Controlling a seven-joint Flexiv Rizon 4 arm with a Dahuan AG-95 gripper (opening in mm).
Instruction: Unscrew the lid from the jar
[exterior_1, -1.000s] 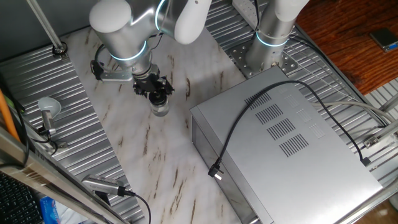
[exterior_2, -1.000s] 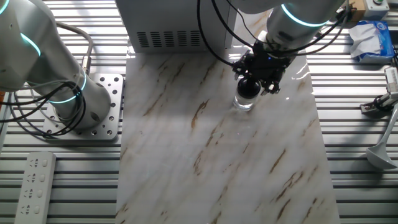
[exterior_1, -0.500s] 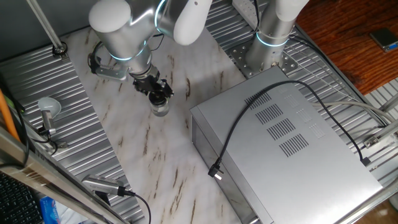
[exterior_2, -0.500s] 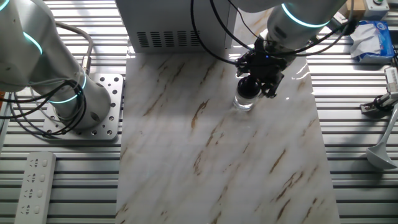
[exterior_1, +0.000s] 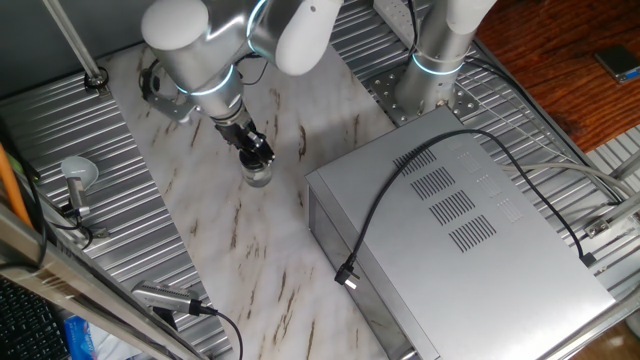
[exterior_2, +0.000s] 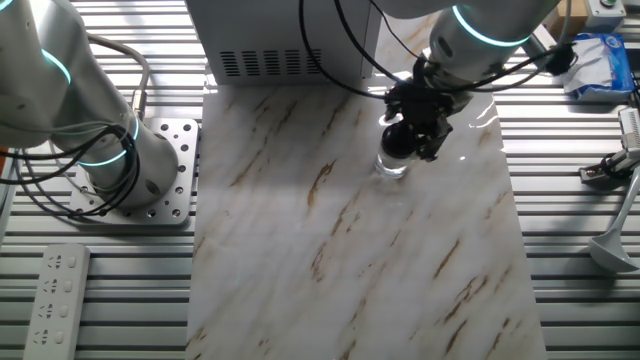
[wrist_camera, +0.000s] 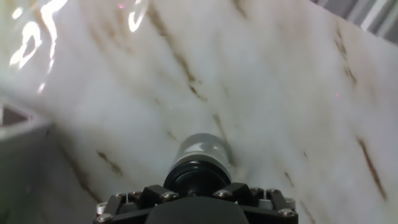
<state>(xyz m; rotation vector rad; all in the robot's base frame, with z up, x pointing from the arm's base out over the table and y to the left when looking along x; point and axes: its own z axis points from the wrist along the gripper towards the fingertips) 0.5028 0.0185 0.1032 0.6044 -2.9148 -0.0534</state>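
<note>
The tiny clear jar (exterior_1: 259, 178) stands upright on the marble slab, left of the big grey box. Its dark lid (exterior_2: 399, 146) is on top of it, between the black fingers. My gripper (exterior_1: 254, 156) comes down from above and is shut on the lid. In the other fixed view most of the lid shows beside the gripper, and the jar (exterior_2: 391, 166) shows below it. The hand view looks down on the dark lid (wrist_camera: 196, 178) with the jar (wrist_camera: 203, 148) beyond it; my gripper (wrist_camera: 196, 188) pinches the lid from both sides.
A large grey metal box (exterior_1: 455, 235) with a black cable (exterior_1: 385, 200) fills the right side. A second arm's base (exterior_2: 135, 165) stands on a bolted plate. A grey ladle lies on the ribbed metal at the left. A white power strip (exterior_2: 55, 290) lies near the corner.
My wrist has turned about the jar's axis with the fingers staying on the lid. The jar has stayed in place.
</note>
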